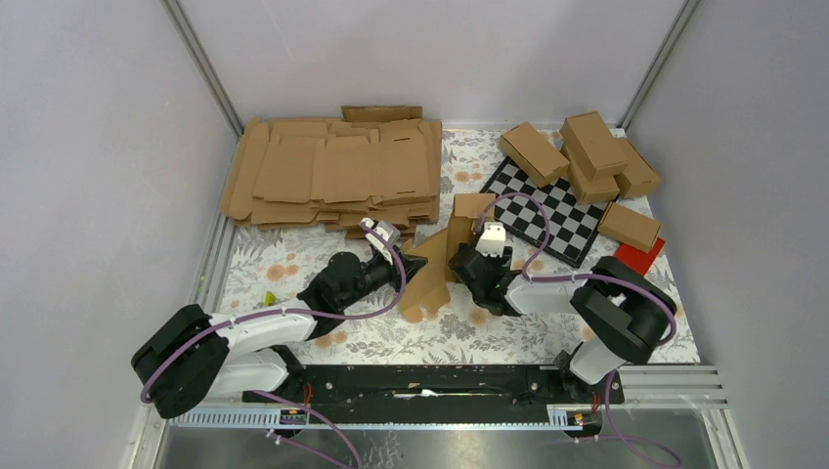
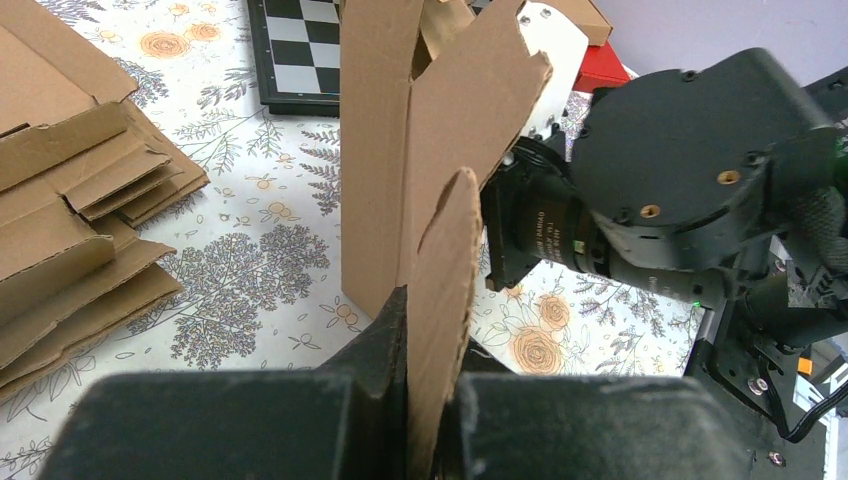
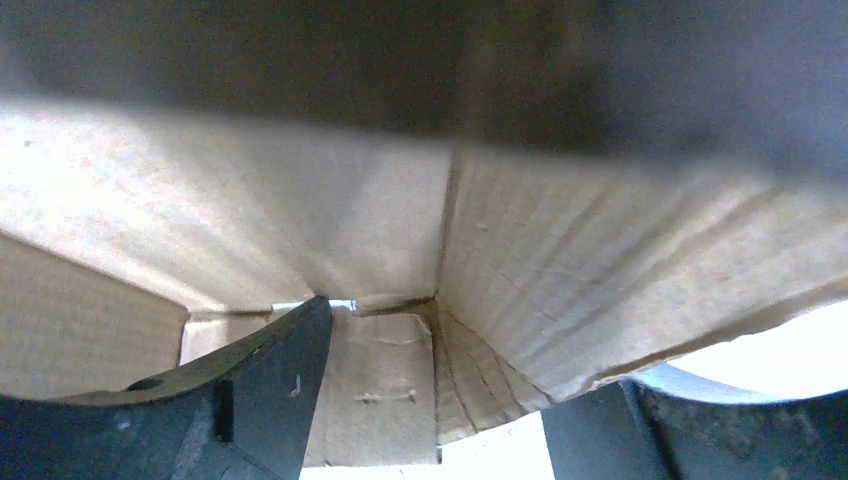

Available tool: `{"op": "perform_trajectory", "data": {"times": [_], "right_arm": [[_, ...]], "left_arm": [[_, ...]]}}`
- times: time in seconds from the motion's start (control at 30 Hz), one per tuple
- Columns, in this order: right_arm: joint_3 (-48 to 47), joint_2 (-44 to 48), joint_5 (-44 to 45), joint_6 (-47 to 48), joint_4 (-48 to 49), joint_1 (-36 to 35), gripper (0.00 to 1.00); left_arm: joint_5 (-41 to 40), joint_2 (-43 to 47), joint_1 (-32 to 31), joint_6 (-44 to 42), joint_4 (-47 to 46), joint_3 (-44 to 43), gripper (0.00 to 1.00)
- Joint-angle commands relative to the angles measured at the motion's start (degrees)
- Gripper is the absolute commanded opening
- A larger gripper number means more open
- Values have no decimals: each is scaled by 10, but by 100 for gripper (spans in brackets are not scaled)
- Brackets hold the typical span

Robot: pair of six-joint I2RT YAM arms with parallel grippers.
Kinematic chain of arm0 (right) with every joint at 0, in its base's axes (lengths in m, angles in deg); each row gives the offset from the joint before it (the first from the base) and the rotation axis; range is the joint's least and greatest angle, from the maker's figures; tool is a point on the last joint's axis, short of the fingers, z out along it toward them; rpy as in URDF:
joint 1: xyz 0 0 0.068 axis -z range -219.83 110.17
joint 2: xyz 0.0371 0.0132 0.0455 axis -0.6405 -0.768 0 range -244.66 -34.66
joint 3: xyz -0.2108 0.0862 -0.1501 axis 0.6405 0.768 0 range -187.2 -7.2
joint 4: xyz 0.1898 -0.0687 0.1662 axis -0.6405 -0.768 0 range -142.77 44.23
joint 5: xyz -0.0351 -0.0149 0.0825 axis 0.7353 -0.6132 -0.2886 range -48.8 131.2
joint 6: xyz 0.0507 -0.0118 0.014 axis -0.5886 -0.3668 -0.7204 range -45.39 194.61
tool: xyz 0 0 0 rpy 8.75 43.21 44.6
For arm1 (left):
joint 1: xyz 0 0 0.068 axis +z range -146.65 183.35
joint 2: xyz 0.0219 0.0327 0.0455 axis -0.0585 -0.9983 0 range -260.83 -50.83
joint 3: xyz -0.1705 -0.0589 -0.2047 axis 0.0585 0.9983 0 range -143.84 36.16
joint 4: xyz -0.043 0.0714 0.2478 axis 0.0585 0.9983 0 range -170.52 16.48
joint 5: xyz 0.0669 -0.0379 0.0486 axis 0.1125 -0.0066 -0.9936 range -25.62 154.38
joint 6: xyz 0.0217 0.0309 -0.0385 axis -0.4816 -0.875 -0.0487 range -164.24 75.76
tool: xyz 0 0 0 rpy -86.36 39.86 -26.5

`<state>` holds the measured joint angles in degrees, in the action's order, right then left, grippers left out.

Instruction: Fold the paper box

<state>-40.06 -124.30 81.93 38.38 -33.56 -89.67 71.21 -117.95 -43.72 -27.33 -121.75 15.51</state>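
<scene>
Lab cell: grey walls (image 1: 93,147), aluminium frame (image 1: 203,66)

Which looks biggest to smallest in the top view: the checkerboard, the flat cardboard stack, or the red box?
1. Cardboard stack
2. Checkerboard
3. Red box, though a carton partly covers it

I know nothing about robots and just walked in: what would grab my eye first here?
Mid-table, a half-folded paper box stands upright, one flap pinched in the left gripper while the right gripper sits close on its other side. Behind it to the left lies a stack of flat cardboard sheets, and at the far right several finished cartons sit around a checkerboard.
</scene>
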Motion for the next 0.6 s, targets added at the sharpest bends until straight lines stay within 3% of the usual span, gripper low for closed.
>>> {"op": "perform_trajectory", "data": {"times": [0.0,0.2,0.57], "right_arm": [[-18,-72,-17,-43,-150,-3,80],[-22,-61,-22,-38,-148,-3,84],[47,108,-86,24,-40,-3,93]], "left_arm": [[5,-4,-3,1,12,-14,0],[4,-4,-4,0,16,-15,0],[-11,1,-4,0,23,-15,0]]}}
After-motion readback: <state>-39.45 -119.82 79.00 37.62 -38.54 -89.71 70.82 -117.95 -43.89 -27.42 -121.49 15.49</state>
